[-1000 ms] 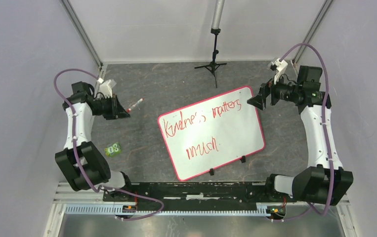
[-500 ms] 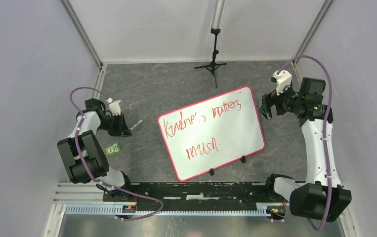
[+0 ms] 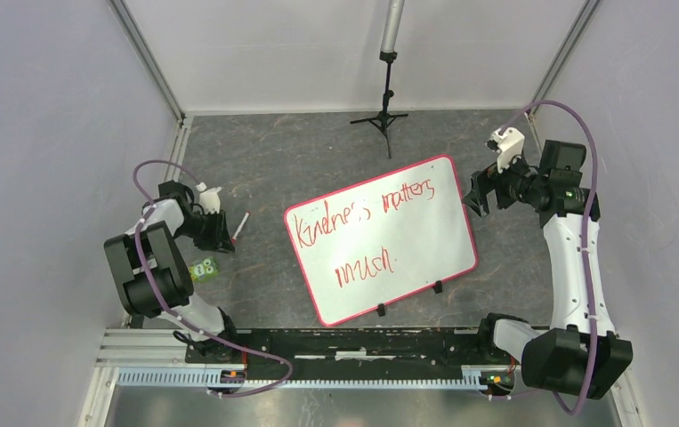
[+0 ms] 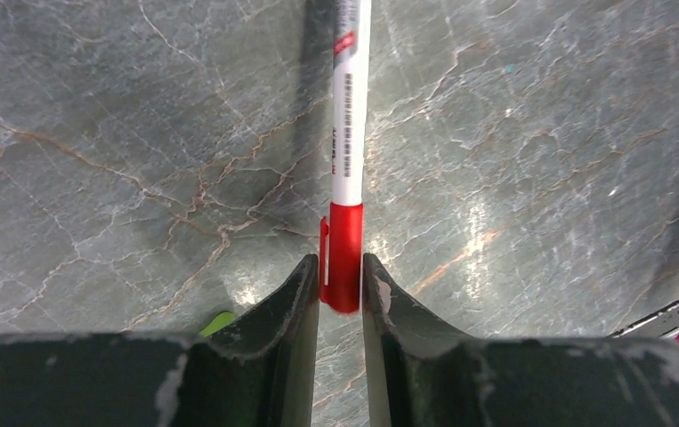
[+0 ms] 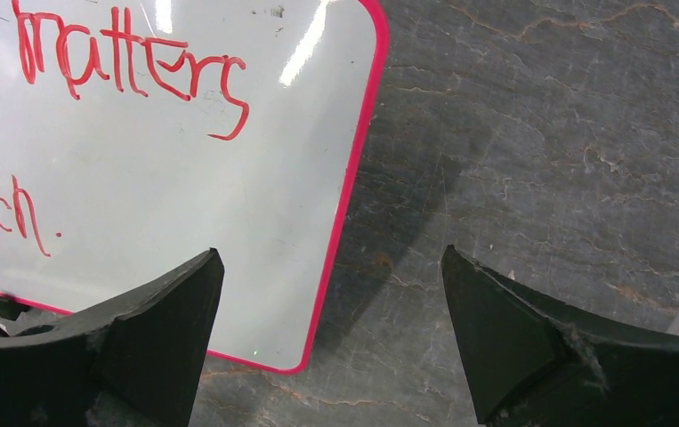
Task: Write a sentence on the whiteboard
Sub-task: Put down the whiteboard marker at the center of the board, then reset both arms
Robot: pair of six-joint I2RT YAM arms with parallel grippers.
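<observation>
The whiteboard point(image 3: 424, 249) lies tilted on the grey table, its red-pink rim and black clips at the near edge. The sentence point(image 3: 367, 213) is in red in two lines, about "Kindness matters" over "much". The right wrist view shows the whiteboard's corner point(image 5: 184, 222) with "matters" point(image 5: 131, 62). My left gripper point(image 3: 226, 236) is low at the table, left of the board, opening around the red cap of a white marker point(image 3: 241, 225). In the left wrist view the marker point(image 4: 350, 133) points away from my gripper point(image 4: 342, 276). My right gripper point(image 3: 476, 191) is open and empty over the board's right corner point(image 5: 331, 267).
A small green object point(image 3: 203, 269) lies near my left arm, and a sliver of it shows beside the left finger point(image 4: 218, 322). A black tripod stand point(image 3: 386, 98) is at the back middle. Grey walls close both sides.
My left arm has swung down and back toward its base, bringing the marker from a raised hold down to the table. My right gripper pulled back a little to the right.
</observation>
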